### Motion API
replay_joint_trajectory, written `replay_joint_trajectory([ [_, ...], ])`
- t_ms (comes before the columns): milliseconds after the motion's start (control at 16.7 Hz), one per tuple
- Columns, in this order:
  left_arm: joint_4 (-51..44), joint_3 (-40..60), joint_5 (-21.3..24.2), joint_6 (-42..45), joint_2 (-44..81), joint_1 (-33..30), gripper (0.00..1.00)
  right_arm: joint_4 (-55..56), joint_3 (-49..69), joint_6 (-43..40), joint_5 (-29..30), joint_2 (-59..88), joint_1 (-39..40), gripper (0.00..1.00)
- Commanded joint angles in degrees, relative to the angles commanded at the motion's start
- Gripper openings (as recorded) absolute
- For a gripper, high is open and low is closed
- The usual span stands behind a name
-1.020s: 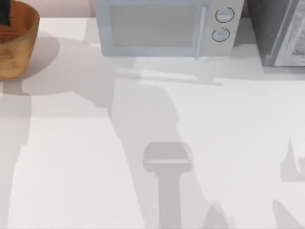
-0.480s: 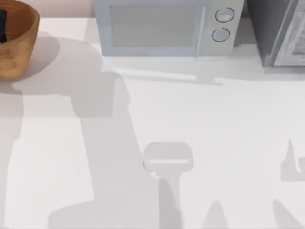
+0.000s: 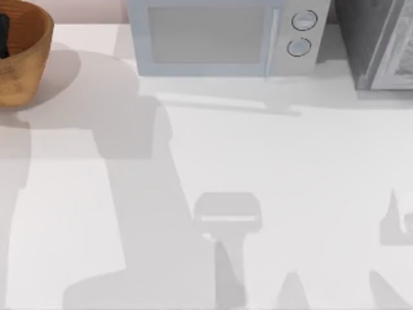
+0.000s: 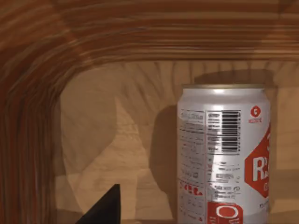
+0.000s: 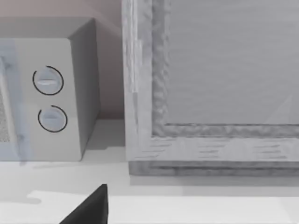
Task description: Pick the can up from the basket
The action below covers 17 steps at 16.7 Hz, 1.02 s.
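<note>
top view: the basket (image 3: 22, 58) sits at the worktop's (image 3: 271, 174) far left corner, with a dark part of our left arm (image 3: 3, 35) reaching down inside it; a microwave (image 3: 222, 35) stands at the back.

left wrist view: the can (image 4: 224, 154) lies on its side on the basket's floor near its ribbed wall (image 4: 32, 93). one dark left finger (image 4: 105, 207) shows beside it, not touching; we cannot tell how far apart our fingers stand.

right wrist view: one right finger (image 5: 91, 207) hangs over the worktop facing the microwave's dials (image 5: 49, 100) and a grey cabinet (image 5: 210, 84); we cannot tell its spread.
</note>
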Motion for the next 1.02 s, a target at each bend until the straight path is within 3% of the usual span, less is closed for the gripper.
replay_joint_trajectory([
  [600, 7.6, -2.8, -0.2, -0.9, 4.8, -0.8, 1.00, 0.0, 0.0, 0.0, 0.0, 0.0, 0.0, 1.00],
  [1020, 7.6, -2.8, -0.2, -0.9, 4.8, -0.8, 0.47, 0.0, 0.0, 0.0, 0.0, 0.0, 0.0, 1.00],
])
